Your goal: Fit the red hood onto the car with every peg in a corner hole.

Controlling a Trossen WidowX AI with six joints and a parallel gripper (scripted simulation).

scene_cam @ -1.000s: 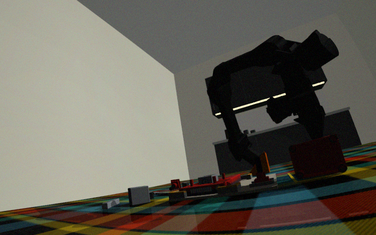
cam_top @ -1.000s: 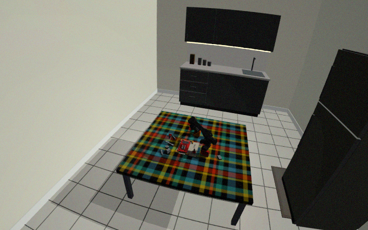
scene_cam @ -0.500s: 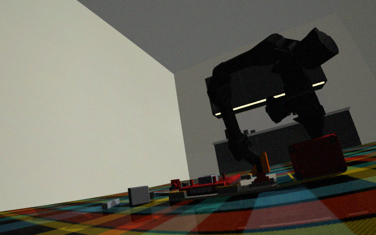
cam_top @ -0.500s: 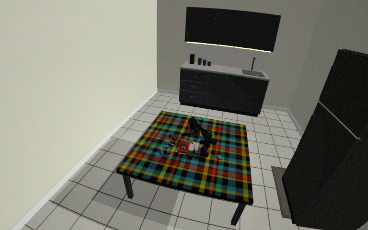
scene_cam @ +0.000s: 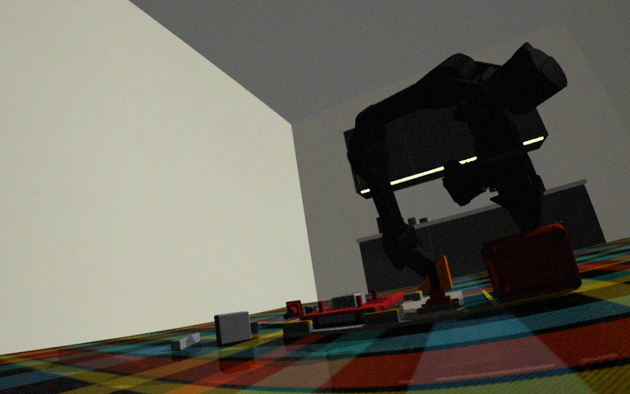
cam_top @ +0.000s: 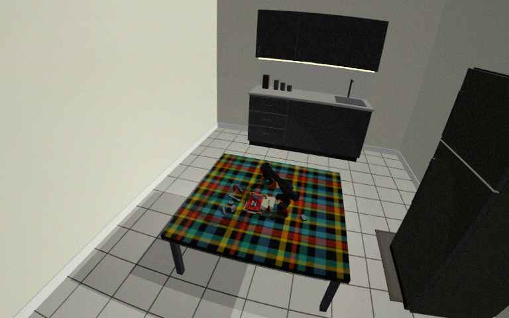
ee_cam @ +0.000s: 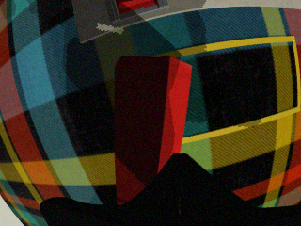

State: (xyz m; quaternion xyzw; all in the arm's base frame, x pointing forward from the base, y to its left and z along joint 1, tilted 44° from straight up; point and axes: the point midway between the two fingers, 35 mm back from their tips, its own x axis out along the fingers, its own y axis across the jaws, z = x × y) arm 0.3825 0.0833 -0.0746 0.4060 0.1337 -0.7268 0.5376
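Holding the red hood (cam_top: 283,212) (scene_cam: 531,264) (ee_cam: 142,122) by its upper edge, with the claw (cam_top: 285,206) (scene_cam: 531,228) (ee_cam: 179,160) pinched almost fully closed. Seen at right in the exterior frame, tipped on edge above the bench (cam_top: 240,240) (scene_cam: 464,348) (ee_cam: 235,71), well apart from the chassis (cam_top: 256,201) (scene_cam: 362,309) near lower centre.

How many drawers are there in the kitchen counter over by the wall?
3, stacked at the left end of the kitchen counter in the top view: top drawer, middle drawer, bottom drawer.

High far view, low tabletop view, close downward hand view.
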